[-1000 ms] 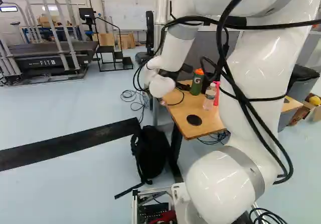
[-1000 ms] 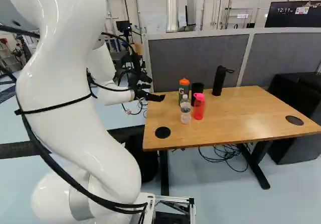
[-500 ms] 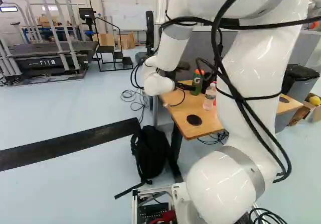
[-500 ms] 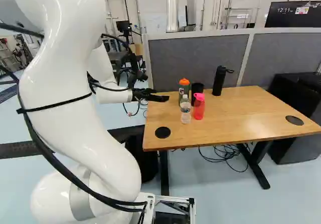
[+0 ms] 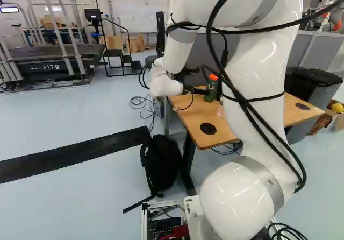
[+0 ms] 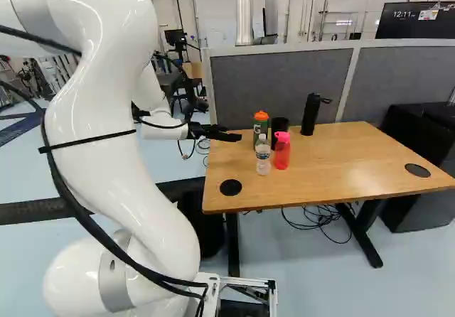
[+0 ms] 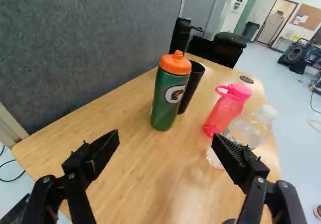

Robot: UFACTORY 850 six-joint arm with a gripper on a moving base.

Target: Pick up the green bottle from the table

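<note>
At the left end of the table in the right base view, my gripper (image 6: 226, 135) points toward the green bottle (image 6: 261, 128), which has an orange lid. The wrist view shows my gripper (image 7: 165, 142) open, its two fingers wide apart with nothing between them. Ahead of the fingers, the green bottle (image 7: 168, 96) stands upright on the wooden table (image 7: 135, 158). The left base view has the green bottle (image 5: 211, 89) just beyond the gripper's dark end; whether they touch cannot be told there.
A black cup (image 7: 192, 86) stands close beside the green bottle. The pink bottle (image 7: 228, 108) and a clear bottle (image 7: 249, 128) are near one finger. Farther off is a tall black bottle (image 6: 311, 114). A grey partition (image 6: 277, 82) backs the table; a backpack (image 5: 163, 164) lies on the floor.
The arm's upper links have shifted left in the left base view. In the right base view, the gripper has moved slightly toward the green bottle. The base and bottles have stayed put.
</note>
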